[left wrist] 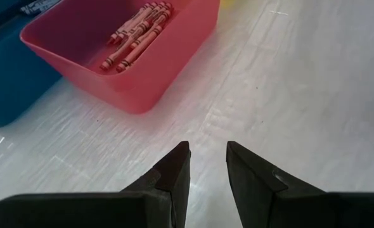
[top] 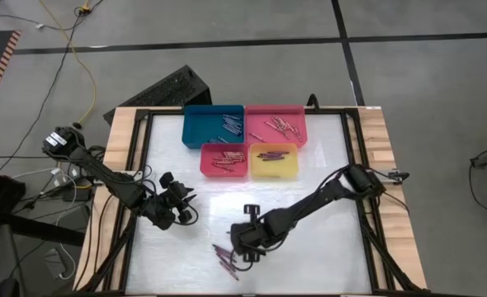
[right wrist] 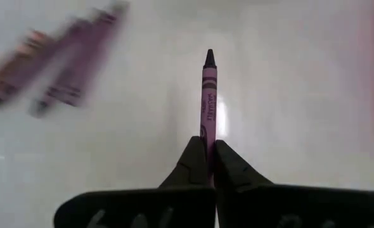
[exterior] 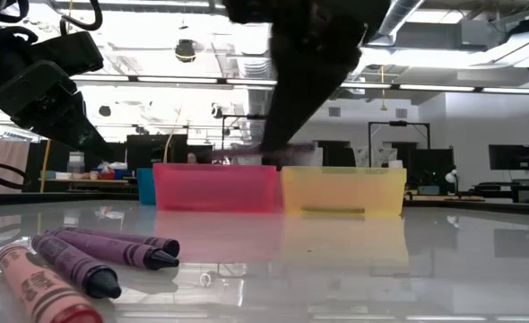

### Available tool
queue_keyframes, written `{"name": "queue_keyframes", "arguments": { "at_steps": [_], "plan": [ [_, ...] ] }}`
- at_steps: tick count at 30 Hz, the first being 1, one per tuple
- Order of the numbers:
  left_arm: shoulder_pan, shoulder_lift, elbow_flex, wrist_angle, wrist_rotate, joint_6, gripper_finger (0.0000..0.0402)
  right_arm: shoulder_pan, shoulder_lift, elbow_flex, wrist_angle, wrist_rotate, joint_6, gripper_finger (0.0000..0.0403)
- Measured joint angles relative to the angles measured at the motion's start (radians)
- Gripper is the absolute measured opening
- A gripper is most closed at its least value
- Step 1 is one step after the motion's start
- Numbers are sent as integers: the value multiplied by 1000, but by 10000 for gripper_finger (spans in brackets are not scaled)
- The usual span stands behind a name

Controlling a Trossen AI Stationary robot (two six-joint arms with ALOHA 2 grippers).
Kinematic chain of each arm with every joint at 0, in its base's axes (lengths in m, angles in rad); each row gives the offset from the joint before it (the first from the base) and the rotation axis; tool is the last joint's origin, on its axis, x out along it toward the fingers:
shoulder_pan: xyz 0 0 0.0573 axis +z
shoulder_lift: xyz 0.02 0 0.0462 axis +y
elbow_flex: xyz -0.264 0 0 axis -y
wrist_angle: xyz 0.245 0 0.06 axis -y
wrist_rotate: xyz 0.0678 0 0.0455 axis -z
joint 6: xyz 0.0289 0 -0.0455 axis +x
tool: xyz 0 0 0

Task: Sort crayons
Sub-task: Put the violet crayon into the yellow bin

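The right gripper (right wrist: 208,152) has its fingers closed on one purple crayon (right wrist: 209,95), pinched around its middle so that the front half of the stick and its dark tip jut out ahead. It hangs over the near middle of the table (top: 326,247), just beside the loose crayons (top: 225,257).

The crayon looks light and stiff, a thin wax stick in a paper wrapper. The paper should give fair friction, but a round stick can roll or pivot between flat fingers, and wax is likely to snap if squeezed hard or levered from one end. A hold across the wrapped middle, like this one, is probably steadier than one near the end.

The left gripper (left wrist: 207,166) waits low over the table's left side, fingers partly apart and holding nothing, facing the red tray (left wrist: 142,76), which holds several red crayons.

Three loose crayons (exterior: 76,260) lie near the front edge, two purple and one pink, touching side by side. The blue tray (top: 213,125), the pink tray (top: 275,124) and the yellow tray (top: 274,162) sit at the far side with sorted sticks inside.

In the low view the right arm is a dark blur, so the held crayon cannot be made out there. From above, the gripper covers it as well. The loose crayons are smeared in the right wrist view.
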Motion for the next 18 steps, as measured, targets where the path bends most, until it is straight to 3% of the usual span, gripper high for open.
{"name": "queue_keyframes", "arguments": {
  "at_steps": [18],
  "plan": [
    [0,0,0,-10,2,6,94,-220,-308,2,-697,378,-69,3]
  ]
}}
